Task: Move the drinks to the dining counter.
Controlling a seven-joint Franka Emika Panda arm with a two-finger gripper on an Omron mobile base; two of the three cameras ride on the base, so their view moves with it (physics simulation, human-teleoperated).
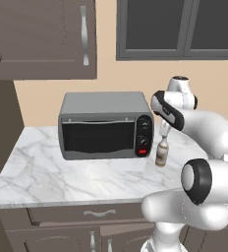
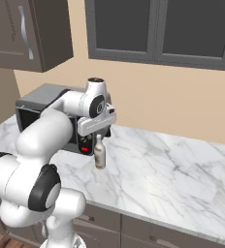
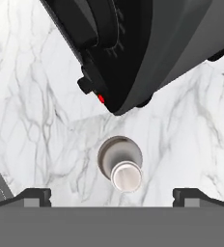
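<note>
One beige-grey bottle – one toaster oven – claw spread above

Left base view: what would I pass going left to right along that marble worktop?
Grey toaster oven → small beige-grey bottle with the open pincer above it → the robot's white arm.

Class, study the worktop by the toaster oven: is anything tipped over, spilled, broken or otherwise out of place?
Nothing stands out. The small beige-grey bottle stands upright with its white cap on, beside the toaster oven on the marble worktop. No spill or damage shows. The open tool hovers right above the bottle.
</note>
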